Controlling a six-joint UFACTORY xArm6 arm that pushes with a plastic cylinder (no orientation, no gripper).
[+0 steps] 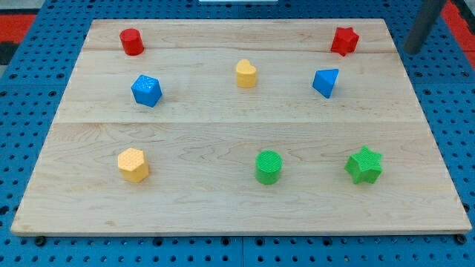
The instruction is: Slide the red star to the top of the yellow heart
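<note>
The red star [344,40] lies near the view's top right of the wooden board. The yellow heart [246,73] lies left of it and a little lower, near the board's top middle. My rod comes in at the view's top right corner, and my tip [411,50] sits just off the board's right edge, to the right of the red star and apart from it.
A red cylinder [131,41] is at the top left. A blue cube [146,90] and a blue triangular block [326,82] flank the heart. A yellow hexagon [133,165], a green cylinder [269,167] and a green star [364,165] lie along the bottom.
</note>
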